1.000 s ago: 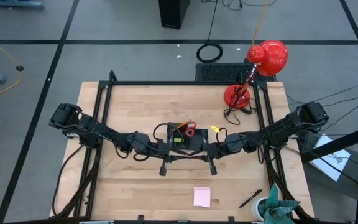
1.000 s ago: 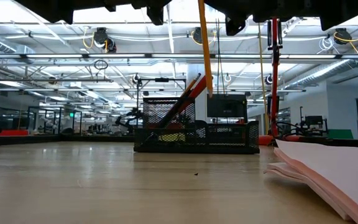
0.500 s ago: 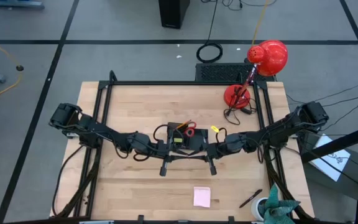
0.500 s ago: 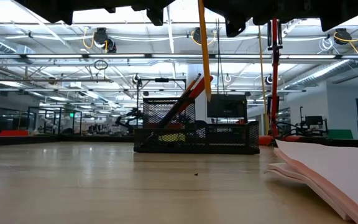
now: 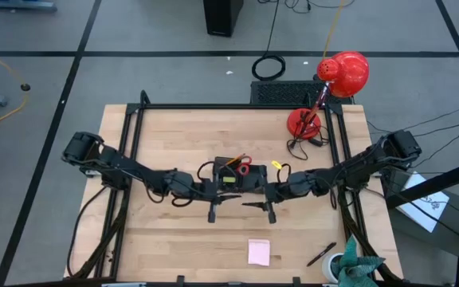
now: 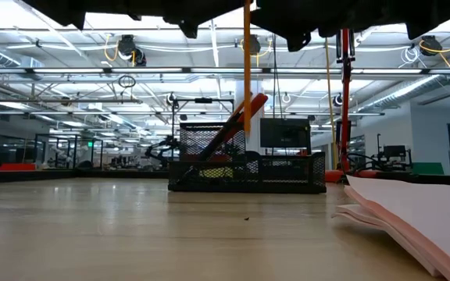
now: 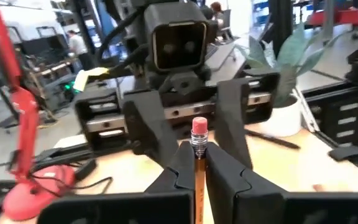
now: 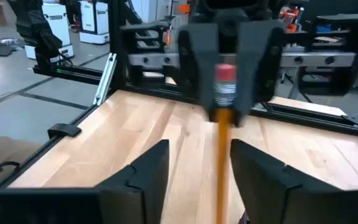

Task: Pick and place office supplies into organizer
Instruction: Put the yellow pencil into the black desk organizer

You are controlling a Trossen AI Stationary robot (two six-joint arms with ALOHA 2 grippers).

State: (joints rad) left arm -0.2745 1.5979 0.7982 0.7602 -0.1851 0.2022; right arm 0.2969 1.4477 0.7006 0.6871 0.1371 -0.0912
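Pencil (image 7: 197,163) hung upright, eraser up, above the desk (image 5: 182,247) just in front of the organizer (image 5: 237,179). Left end effector (image 7: 197,177) was pinched narrow on the pencil. Right end effector (image 8: 194,177) stood wide, fingers (image 8: 143,177) clear either side of it. Sticky pad (image 5: 259,252) lay near the front edge.

wood table (image 5: 174,247): organizer (image 5: 237,179), sticky-note pad (image 5: 259,252), pen (image 5: 321,255), lamp (image 5: 303,122).

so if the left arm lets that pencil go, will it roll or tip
Probably both. The pencil hangs upright, thin and straight, pinched near its eraser by the left fingers, so dropped it would likely topple. Its slim shaft could then roll on the smooth table, unless it lands inside the organizer.
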